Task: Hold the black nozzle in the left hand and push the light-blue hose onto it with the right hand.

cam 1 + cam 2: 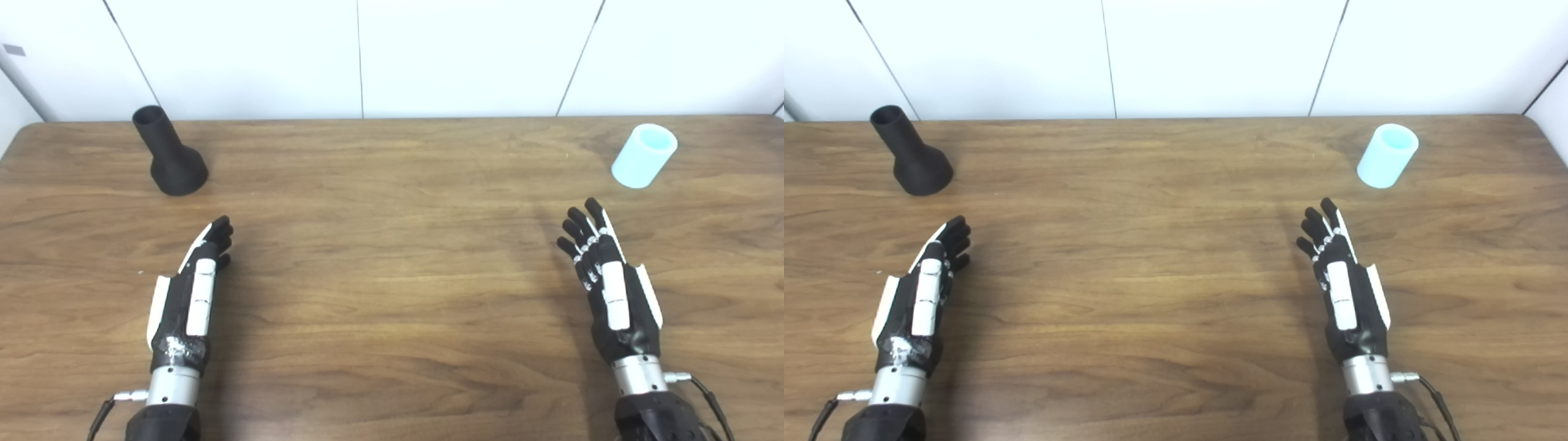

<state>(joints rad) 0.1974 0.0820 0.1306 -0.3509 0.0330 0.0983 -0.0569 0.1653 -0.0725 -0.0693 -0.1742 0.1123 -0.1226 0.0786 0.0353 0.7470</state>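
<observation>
Both hands — left hand (190,288) and right hand (606,275) — are held spread and empty over the table (392,275). The nozzle (168,153) is stood far left, the hose (643,155) far right — well apart.

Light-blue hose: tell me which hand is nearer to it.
Right. The right hand is just in front of the light-blue hose, fingers pointing toward it; the left hand is far across the table.
</observation>
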